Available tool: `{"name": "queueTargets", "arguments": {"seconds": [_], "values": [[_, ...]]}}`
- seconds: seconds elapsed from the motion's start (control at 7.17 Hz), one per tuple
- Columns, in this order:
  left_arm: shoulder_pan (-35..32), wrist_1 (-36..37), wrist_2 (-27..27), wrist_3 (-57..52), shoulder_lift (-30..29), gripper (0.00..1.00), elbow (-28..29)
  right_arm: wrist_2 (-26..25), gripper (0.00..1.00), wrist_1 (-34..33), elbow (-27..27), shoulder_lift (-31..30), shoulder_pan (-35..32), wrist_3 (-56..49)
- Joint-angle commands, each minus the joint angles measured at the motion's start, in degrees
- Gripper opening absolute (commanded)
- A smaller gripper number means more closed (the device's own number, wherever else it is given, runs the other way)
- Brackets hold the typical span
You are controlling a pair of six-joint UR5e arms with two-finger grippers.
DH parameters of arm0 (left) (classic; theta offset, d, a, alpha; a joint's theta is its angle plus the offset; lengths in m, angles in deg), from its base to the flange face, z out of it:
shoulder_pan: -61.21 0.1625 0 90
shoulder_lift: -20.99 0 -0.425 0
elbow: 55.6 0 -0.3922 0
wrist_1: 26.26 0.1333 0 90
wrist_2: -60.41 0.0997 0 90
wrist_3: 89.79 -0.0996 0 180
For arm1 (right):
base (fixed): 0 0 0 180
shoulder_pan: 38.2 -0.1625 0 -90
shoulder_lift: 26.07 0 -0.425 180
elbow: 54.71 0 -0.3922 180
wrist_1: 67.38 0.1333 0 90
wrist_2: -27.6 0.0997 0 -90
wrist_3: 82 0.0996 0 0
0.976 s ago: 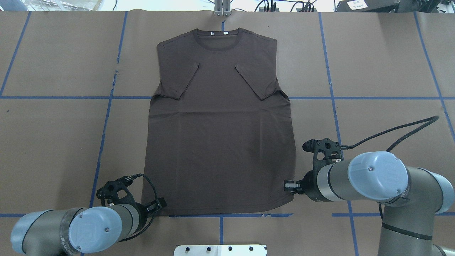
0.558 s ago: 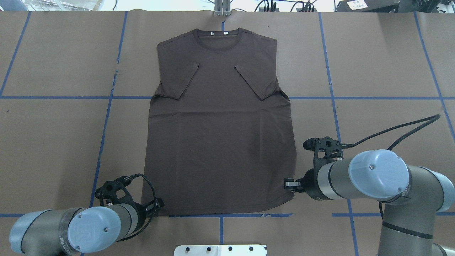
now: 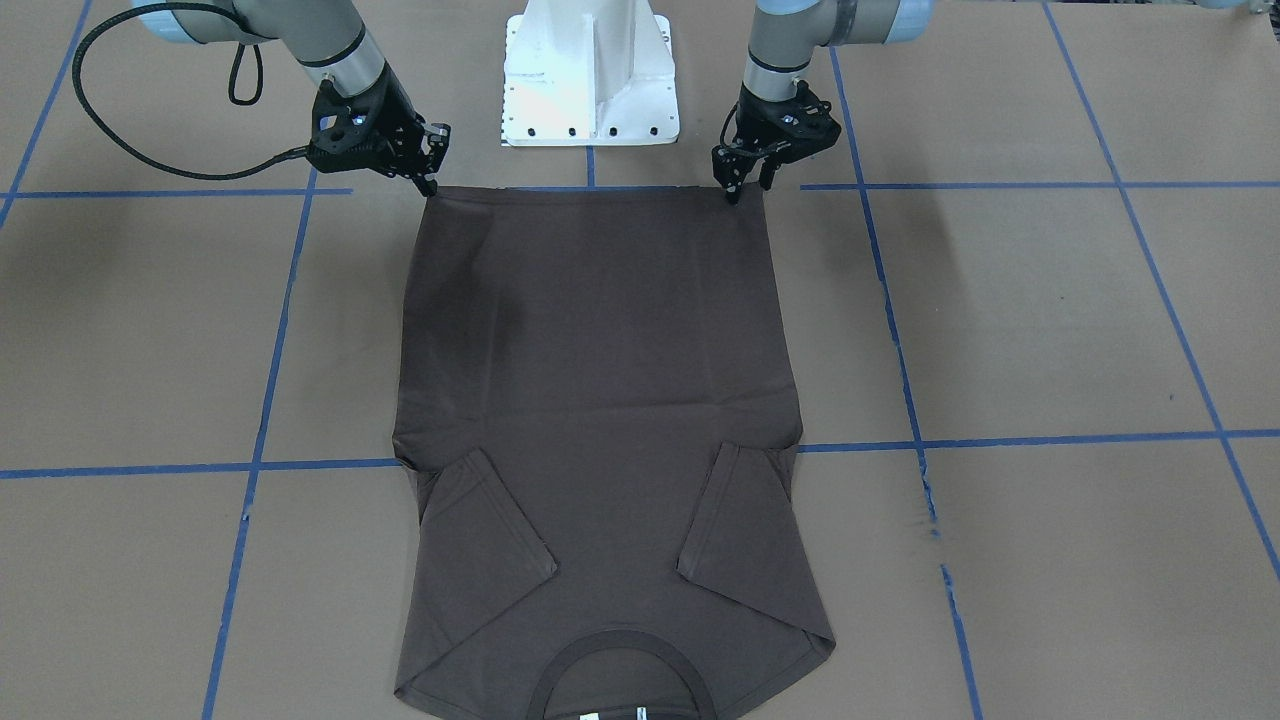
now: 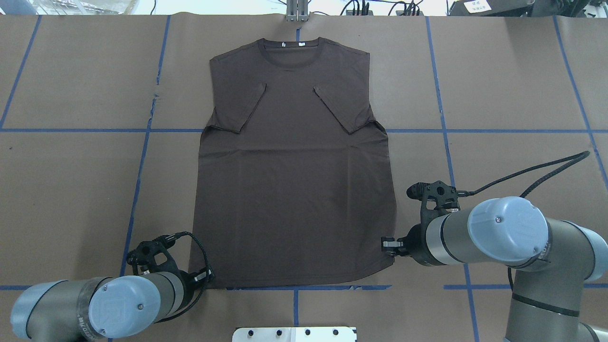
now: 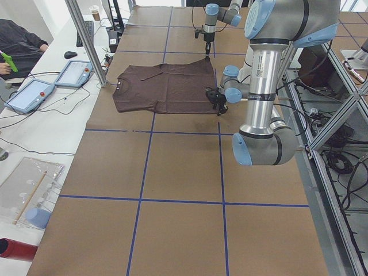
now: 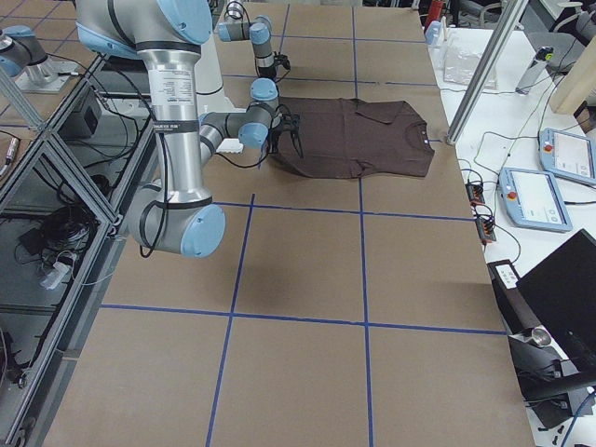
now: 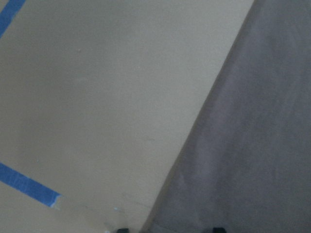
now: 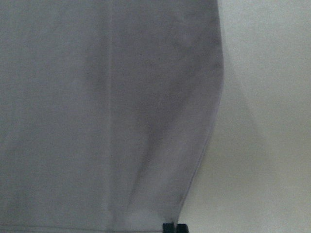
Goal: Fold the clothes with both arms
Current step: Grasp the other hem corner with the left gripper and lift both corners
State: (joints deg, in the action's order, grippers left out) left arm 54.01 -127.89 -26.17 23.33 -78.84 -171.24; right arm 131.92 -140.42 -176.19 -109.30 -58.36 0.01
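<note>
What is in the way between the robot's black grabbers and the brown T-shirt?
Nothing visible. The black two-finger left gripper and right gripper both sit right at the hem corners of the dark brown short-sleeved T-shirt, which lies on the brown paper-covered table, one hem corner held up by the right gripper.

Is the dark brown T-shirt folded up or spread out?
Mostly spread: the dark brown T-shirt lies full length, one hem corner lifted; only its two sleeves are folded inward.

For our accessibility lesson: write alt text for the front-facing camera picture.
A dark brown T-shirt lies on a brown table, one hem corner lifted, sleeves folded in, collar nearest. The robot's left hand and right hand sit at its two hem corners.
</note>
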Motion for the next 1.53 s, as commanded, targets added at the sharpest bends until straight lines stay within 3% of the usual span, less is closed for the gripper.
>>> {"name": "queueTargets", "arguments": {"seconds": [0.0,0.84,1.12,1.39], "values": [[0.1,0.0,0.0,0.0,0.0,0.09,-0.1,0.1,0.00,0.0,0.1,0.0,-0.1,0.0],[-0.1,4.1,0.0,-0.2,-0.4,0.00,-2.4,0.6,0.00,0.0,0.2,-0.1,-0.1,-0.1],[0.1,4.1,0.0,-2.9,0.0,0.00,-8.3,7.9,0.00,0.0,-1.3,-0.4,-1.1,-0.8],[3.0,5.1,0.0,-4.0,0.0,0.00,-11.8,11.8,0.00,-0.3,-8.6,-5.4,-0.8,-0.6]]}}
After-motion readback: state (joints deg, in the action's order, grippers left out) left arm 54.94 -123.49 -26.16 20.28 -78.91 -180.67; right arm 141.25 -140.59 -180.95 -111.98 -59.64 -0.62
